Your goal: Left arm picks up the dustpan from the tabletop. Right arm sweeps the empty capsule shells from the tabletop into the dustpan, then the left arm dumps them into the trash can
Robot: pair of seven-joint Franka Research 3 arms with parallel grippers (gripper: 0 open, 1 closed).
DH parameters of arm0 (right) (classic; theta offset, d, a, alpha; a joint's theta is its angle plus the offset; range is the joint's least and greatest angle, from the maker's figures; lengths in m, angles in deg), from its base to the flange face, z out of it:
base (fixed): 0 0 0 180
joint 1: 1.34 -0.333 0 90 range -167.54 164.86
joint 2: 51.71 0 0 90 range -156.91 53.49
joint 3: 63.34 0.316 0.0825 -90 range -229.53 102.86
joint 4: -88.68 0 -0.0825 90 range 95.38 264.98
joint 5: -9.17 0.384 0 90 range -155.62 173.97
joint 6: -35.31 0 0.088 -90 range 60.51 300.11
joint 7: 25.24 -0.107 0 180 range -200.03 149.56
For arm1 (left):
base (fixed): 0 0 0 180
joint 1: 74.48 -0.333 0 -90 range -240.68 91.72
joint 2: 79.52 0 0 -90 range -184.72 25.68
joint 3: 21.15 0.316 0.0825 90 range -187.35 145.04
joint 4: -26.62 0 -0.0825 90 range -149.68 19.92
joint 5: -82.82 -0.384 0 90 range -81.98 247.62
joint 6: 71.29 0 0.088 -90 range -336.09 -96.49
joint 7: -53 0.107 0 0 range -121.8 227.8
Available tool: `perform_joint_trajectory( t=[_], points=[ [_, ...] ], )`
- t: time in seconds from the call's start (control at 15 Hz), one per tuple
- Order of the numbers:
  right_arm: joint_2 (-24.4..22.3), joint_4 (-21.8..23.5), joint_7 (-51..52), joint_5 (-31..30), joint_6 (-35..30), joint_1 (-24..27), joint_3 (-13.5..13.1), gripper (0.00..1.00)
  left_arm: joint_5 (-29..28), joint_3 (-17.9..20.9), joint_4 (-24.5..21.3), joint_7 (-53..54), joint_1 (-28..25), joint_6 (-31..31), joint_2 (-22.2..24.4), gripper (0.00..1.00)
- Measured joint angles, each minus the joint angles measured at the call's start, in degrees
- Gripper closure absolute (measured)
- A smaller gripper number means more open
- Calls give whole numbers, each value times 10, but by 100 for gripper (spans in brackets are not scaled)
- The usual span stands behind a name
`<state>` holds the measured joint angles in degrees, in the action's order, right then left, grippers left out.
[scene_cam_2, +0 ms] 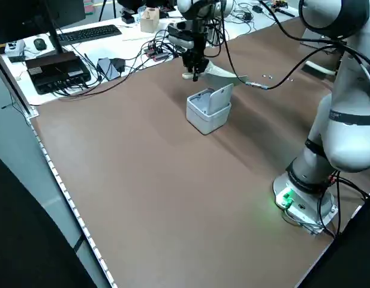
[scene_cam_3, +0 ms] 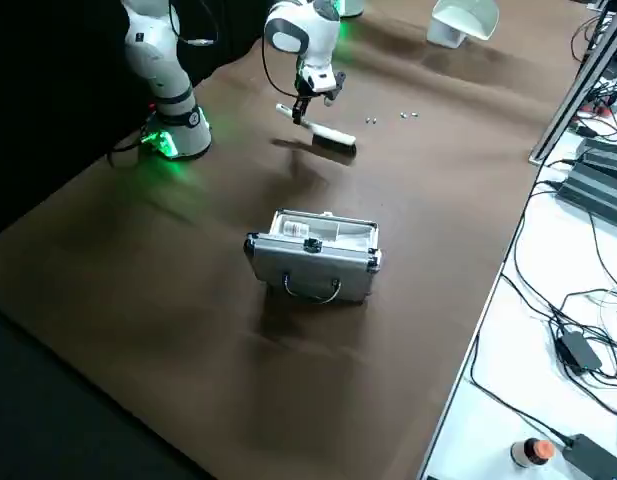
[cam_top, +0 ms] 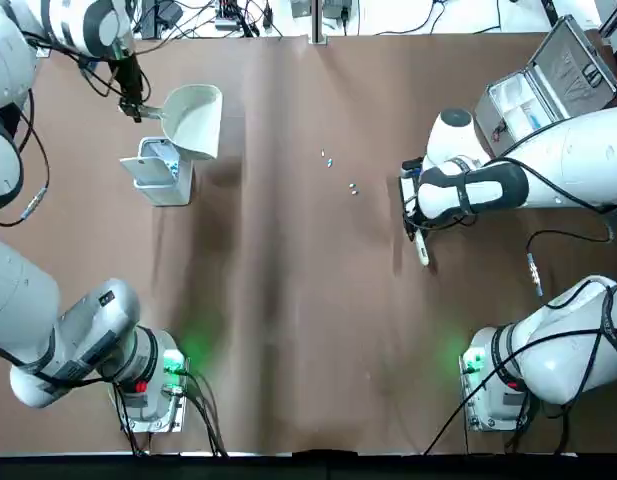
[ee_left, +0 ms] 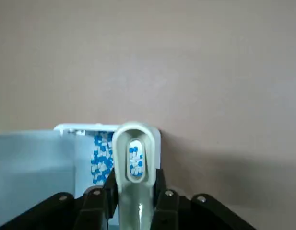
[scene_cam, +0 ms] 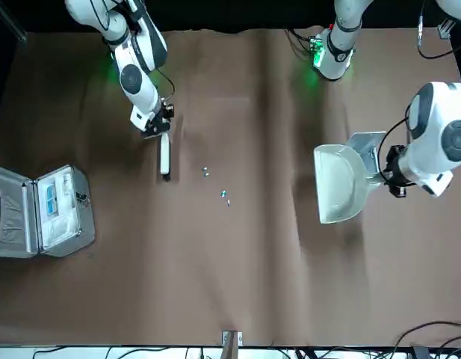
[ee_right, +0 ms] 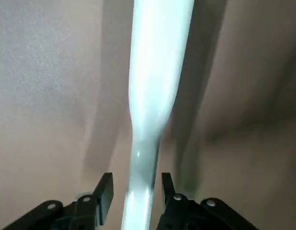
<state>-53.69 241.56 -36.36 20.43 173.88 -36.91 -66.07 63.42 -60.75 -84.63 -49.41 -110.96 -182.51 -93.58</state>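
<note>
A cream-white plastic dustpan (cam_top: pixel 193 118) is pinched by its handle in the left gripper (ee_left: pixel 137 184), the black jaws closed on both sides of the grip near the table's far edge. The pan extends from the jaws toward the middle of the table, overlapping in the top view part of a light-grey boxy trash can (scene_cam_2: pixel 205 115). The can's square flap lid (scene_cam_2: pixel 220 99) stands open, and blue-and-white capsule pieces (ee_left: pixel 101 158) show inside.

Across the table, the right gripper (ee_right: pixel 138 184) is at a white long-handled brush (scene_cam_3: pixel 316 128) with dark bristles (scene_cam_3: pixel 334 146), its jaws closing around the handle.

Tiny pale, bluish empty capsule shells (cam_top: pixel 354 188) are scattered in small groups on the brown matte tabletop (cam_top: pixel 288 330), between dustpan and brush, nearer the far edge than the robot's bases and well apart from both grippers.

An open silver metal case (scene_cam: pixel 64 211) rests on the robot's right side of the surface. Beyond the far edge, a white desk (scene_cam_2: pixel 134 36) holds a black keyboard (scene_cam_2: pixel 89 35), a dark monitor (scene_cam_2: pixel 32 21) and tangled black cables (scene_cam_2: pixel 152 51).
</note>
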Motion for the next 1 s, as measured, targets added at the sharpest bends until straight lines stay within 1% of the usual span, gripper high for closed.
perform_joint_trajectory(
  t=[0.2,0.4,0.6,0.73,1.0],
  points=[
    [4,1,0,0,3,0,0,53,-22,-1,-11,-46,21,-8,-11,67],
    [9,1,0,0,6,0,0,54,-25,-1,-21,-68,32,-23,-21,67],
    [13,1,0,0,9,0,0,56,-27,-1,-22,-88,48,-25,-27,67],
    [15,1,0,0,11,0,0,56,-36,-1,-24,-111,64,-27,-34,67],
    [21,1,0,0,17,0,0,60,-57,-2,-27,-158,96,-35,-52,67]
  ],
)
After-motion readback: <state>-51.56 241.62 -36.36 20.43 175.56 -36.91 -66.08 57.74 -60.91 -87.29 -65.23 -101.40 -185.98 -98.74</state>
